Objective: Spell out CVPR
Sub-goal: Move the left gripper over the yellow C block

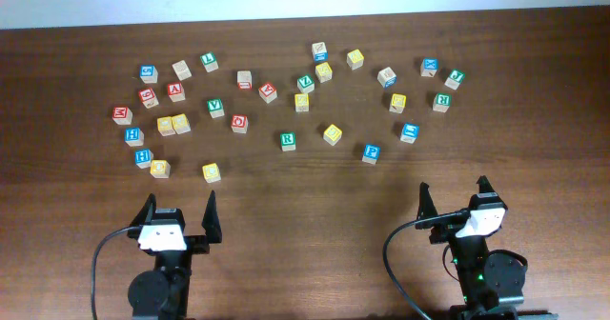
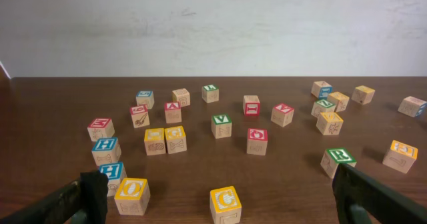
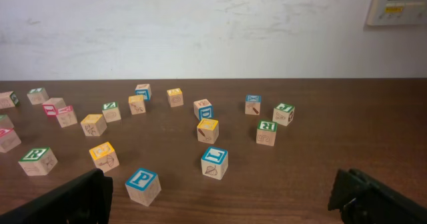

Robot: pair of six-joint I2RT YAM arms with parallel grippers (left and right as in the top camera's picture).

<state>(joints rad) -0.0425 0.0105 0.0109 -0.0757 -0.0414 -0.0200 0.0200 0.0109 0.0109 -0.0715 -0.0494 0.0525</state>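
The yellow C cube sits near the front left, just ahead of my left gripper; it also shows in the left wrist view. The green V cube lies farther back on the left. The green R cube is near the middle. The blue P cube lies ahead and left of my right gripper. Both grippers are open and empty, well above the table near its front edge.
Several other letter cubes are scattered across the back half of the table, among them a yellow O, two blue H cubes, a blue L, a second green R and red-lettered cubes.
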